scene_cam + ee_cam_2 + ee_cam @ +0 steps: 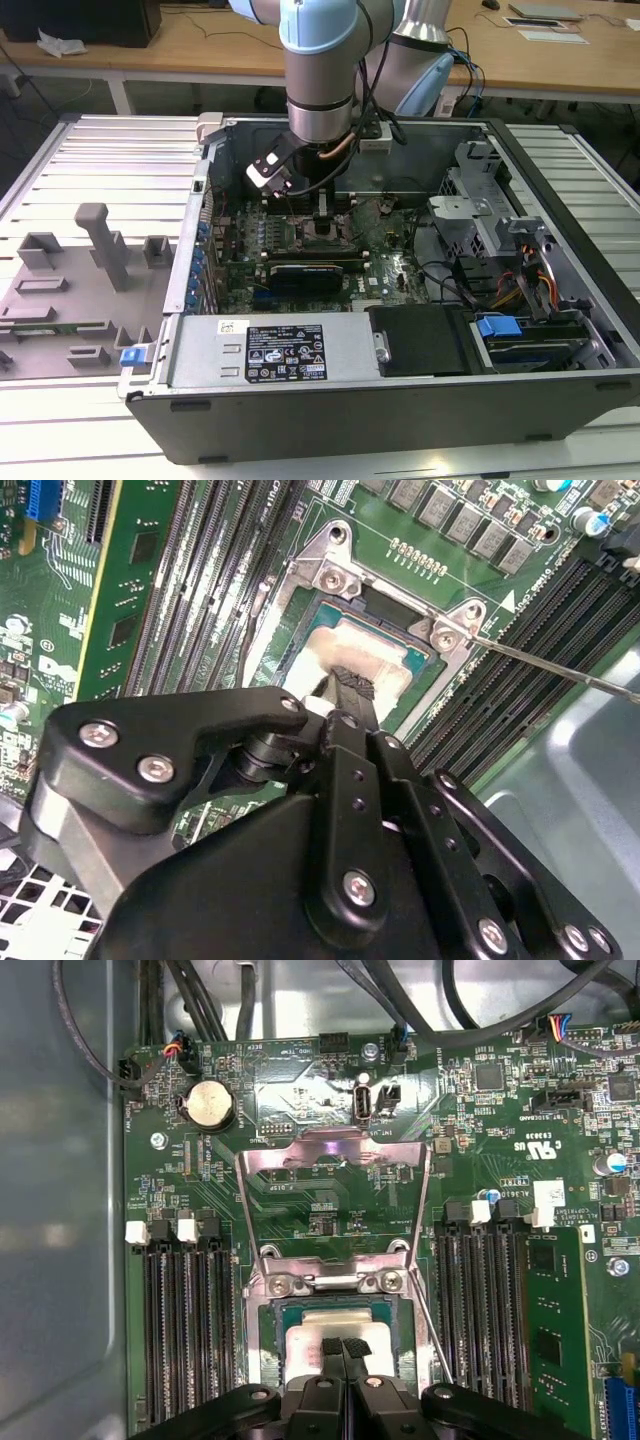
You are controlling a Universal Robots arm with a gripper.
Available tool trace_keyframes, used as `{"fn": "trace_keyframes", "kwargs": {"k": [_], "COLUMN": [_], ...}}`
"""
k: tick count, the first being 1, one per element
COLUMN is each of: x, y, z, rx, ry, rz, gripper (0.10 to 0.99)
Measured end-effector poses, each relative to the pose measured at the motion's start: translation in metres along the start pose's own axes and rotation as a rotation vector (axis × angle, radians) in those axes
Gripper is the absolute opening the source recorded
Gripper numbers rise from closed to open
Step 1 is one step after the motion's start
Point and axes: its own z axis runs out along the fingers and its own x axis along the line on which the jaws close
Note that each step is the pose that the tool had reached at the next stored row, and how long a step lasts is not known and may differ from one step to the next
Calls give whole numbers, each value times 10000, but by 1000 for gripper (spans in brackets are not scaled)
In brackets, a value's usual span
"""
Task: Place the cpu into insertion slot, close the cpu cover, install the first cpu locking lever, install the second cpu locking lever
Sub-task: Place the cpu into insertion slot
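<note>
Arm (pixel 320 70) reaches down into open PC case (pixel 400 425) on slatted desk (pixel 110 160). Tool (pixel 345 1348) sits over insertion slot (pixel 330 1305), approx. mid green motherboard (pixel 480 1110). In both wrist views tool's fingers are pressed together w/ nothing between them, tips right at pale top of cpu (pixel 305 1332); touching vs. just above can't be told. Cpu lies flat inside slot, square w/ its rim. Cpu cover (pixel 335 1148) is swung up and open, hinged at slot's edge away from tool. Both locking levers (pixel 246 1205) are unlatched, thin wires running alongside cover. In the second wrist view one lever (pixel 545 667) sticks out across memory sockets (pixel 560 610).
</note>
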Motion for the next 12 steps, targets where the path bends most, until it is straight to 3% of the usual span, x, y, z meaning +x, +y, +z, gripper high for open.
{"fn": "trace_keyframes", "kwargs": {"k": [2,6,8,12], "x": [2,3,4,6], "y": [4,18,21,33], "z": [-30,-208,-242,-377], "rx": [-5,0,0,0], "ry": [10,-2,-2,-2], "rz": [2,0,0,0], "gripper": [106,106,106,106]}}
